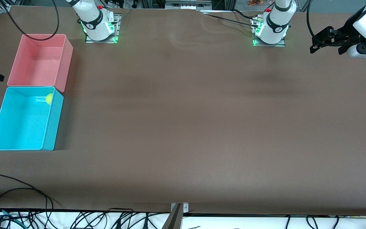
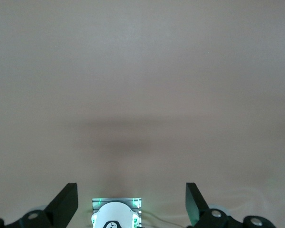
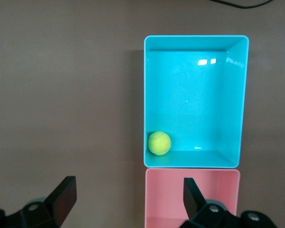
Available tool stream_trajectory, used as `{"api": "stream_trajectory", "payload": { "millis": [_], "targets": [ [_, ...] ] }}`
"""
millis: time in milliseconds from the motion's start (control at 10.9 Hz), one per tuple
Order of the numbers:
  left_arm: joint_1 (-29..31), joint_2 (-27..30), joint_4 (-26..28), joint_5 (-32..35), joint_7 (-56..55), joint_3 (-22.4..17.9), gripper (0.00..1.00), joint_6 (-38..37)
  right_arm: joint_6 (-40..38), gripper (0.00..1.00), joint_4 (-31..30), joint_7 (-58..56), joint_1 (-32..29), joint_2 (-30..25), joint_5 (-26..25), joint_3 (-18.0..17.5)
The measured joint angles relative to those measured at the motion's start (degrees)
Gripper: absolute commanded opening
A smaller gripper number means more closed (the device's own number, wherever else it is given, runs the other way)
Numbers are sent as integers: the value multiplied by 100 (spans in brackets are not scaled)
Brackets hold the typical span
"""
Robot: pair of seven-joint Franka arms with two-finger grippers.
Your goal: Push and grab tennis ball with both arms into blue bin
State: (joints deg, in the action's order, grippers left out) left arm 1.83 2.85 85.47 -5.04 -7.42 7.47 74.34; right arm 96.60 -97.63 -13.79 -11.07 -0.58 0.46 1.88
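The tennis ball (image 1: 49, 99) lies inside the blue bin (image 1: 53, 127), on its floor in the corner next to the pink bin. It also shows in the right wrist view (image 3: 159, 143), inside the blue bin (image 3: 232, 95). My right gripper (image 3: 128, 183) is open and empty, high over the table beside the pink bin. My left gripper (image 1: 316, 43) is open and empty, raised at the left arm's end of the table. In the left wrist view the left gripper (image 2: 131, 186) hangs over bare table and its own base.
The pink bin (image 1: 40, 60) stands empty against the blue bin, farther from the front camera; it also shows in the right wrist view (image 3: 192, 199). Both arm bases (image 1: 100, 30) (image 1: 270, 31) are lit green. Cables (image 1: 17, 190) lie along the table's near edge.
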Motion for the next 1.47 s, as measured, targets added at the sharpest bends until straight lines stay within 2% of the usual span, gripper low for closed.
{"api": "stream_trajectory", "payload": {
  "millis": [92,275,459,642,917,1192,1467],
  "targets": [
    [0,0,0,0,-6,8,100,-1,212,100,-412,109,133,-278,1,-12],
    [0,0,-1,0,-9,-7,100,-2,556,100,-800,436,318,-513,6,-174],
    [1,0,-2,0,-10,-13,100,-2,704,100,-870,719,449,-511,7,-486],
    [1,0,-2,0,-14,-17,100,-3,735,100,-869,762,687,-497,7,-551],
    [1,0,-2,0,-15,-17,100,-4,700,100,-621,763,916,-225,7,-494],
    [2,-1,-2,1,-18,-20,100,-4,650,100,-442,763,1164,-131,7,-151],
    [10,-5,-2,1,-22,-43,100,-6,616,100,-304,780,1195,-136,7,-128]
  ]
}}
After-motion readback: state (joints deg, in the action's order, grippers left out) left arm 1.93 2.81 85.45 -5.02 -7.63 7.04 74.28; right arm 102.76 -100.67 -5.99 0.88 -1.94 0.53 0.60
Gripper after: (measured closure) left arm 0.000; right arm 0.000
